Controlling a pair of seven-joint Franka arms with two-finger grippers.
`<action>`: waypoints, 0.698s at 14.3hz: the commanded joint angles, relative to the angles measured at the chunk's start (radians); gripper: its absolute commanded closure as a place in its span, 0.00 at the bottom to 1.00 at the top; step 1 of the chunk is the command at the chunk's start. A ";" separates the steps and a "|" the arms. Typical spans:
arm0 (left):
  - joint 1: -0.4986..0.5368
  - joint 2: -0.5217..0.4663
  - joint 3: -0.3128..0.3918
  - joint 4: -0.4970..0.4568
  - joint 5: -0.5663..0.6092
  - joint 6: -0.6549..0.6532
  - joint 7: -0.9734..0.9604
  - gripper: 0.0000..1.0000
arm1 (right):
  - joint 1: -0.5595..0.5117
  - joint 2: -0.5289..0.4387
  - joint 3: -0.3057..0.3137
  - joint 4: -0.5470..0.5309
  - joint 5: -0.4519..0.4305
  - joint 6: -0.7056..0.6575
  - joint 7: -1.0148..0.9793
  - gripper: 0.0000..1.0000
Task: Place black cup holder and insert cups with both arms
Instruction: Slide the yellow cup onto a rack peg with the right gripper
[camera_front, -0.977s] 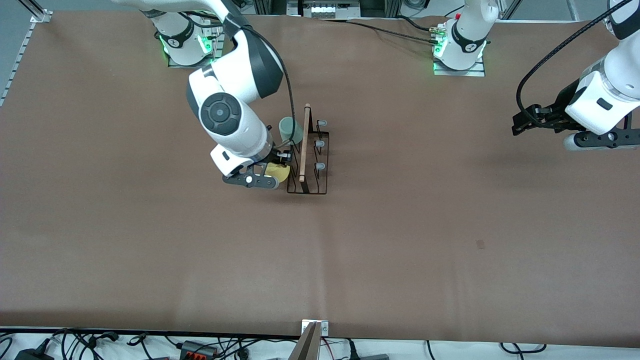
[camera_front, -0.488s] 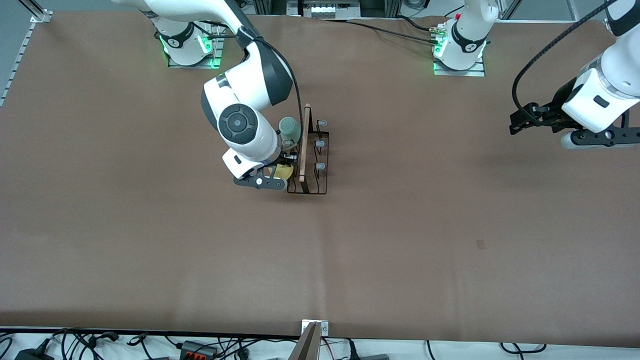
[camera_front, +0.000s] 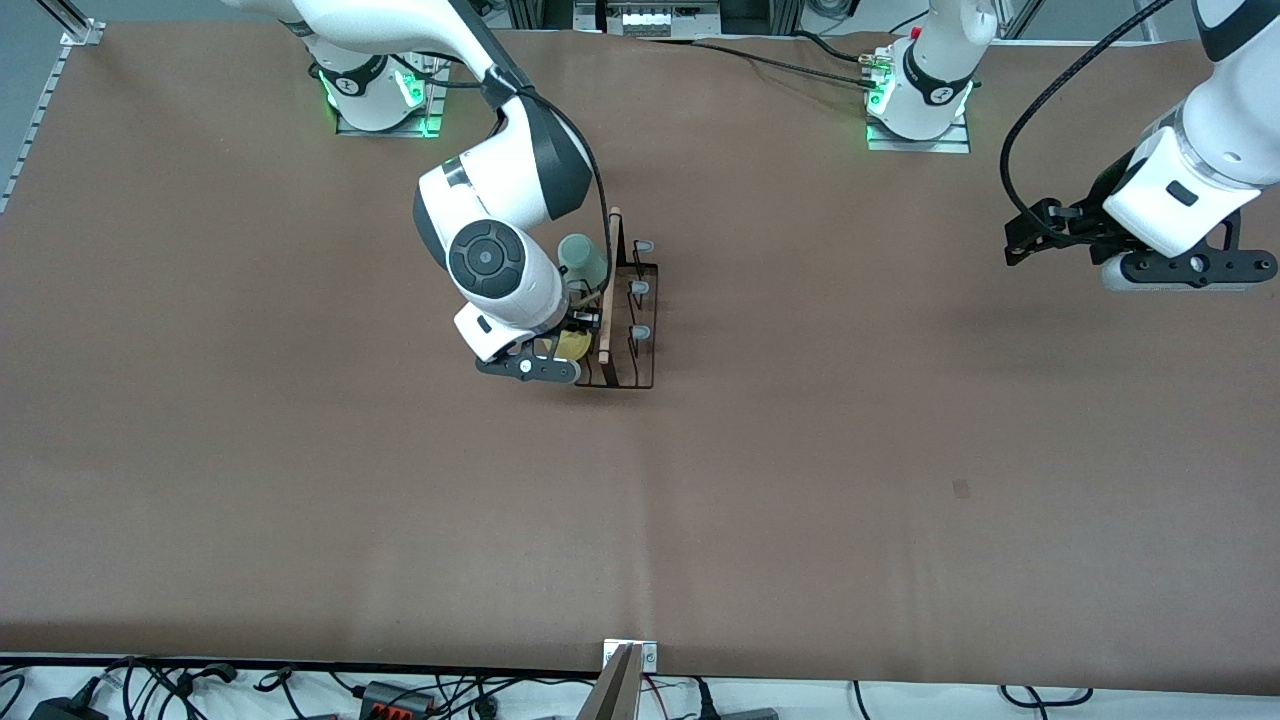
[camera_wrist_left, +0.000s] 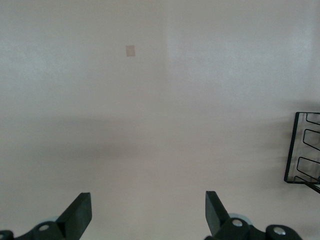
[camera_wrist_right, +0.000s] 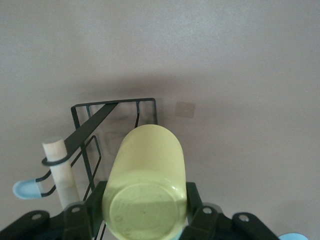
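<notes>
The brown table (camera_front: 800, 480) lay mostly bare, with wide open room toward the front camera and toward both ends. The black cup holder (camera_front: 630, 340) stood upright near the middle, closer to the right arm's end, a mint green cup (camera_front: 580, 258) hanging on its side facing that end. The right gripper (camera_front: 562, 345) was clamped on the yellow cup (camera_wrist_right: 146, 185) over the holder's nearer corner, while the left gripper (camera_wrist_left: 148, 212) hung wide open and empty over bare table at the left arm's end.
</notes>
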 joint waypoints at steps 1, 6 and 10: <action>0.004 0.009 -0.004 0.022 0.007 -0.007 -0.010 0.00 | 0.011 0.010 -0.006 -0.004 0.020 0.019 0.006 0.77; 0.036 0.015 0.013 0.019 0.041 -0.007 0.005 0.00 | 0.009 0.018 0.006 -0.004 0.022 0.028 0.013 0.00; 0.072 0.030 0.013 0.019 0.044 0.002 0.007 0.00 | 0.009 0.004 0.006 -0.004 0.020 0.020 0.009 0.00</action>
